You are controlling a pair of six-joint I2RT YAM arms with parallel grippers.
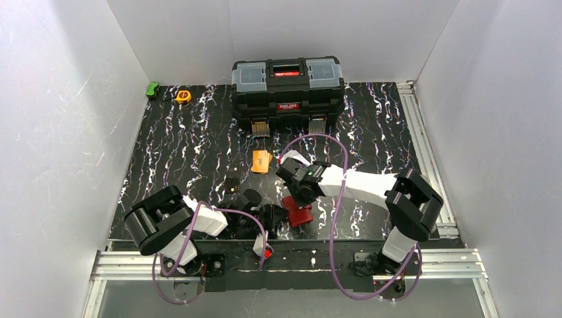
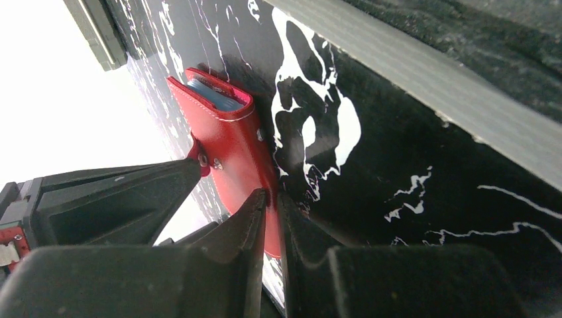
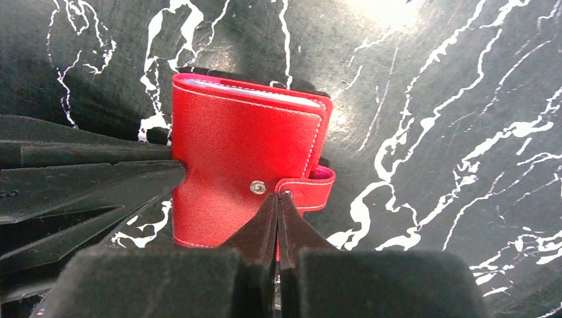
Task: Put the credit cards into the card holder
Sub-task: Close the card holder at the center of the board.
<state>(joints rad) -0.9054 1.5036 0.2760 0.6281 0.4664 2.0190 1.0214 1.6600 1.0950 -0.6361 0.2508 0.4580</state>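
The red card holder lies folded on the black marbled table near the front edge. It also shows in the left wrist view and the right wrist view, with pale card edges showing at its open end. My left gripper is closed on the holder's edge from the left. My right gripper is shut, its tips on the snap tab beside the pale stud. A small pile of orange credit cards lies further back. A whitish card is partly hidden by my right arm.
A big black toolbox stands at the back centre. A yellow tape measure and a green object lie at the back left. A small dark flat item lies left of the holder. White walls enclose the table.
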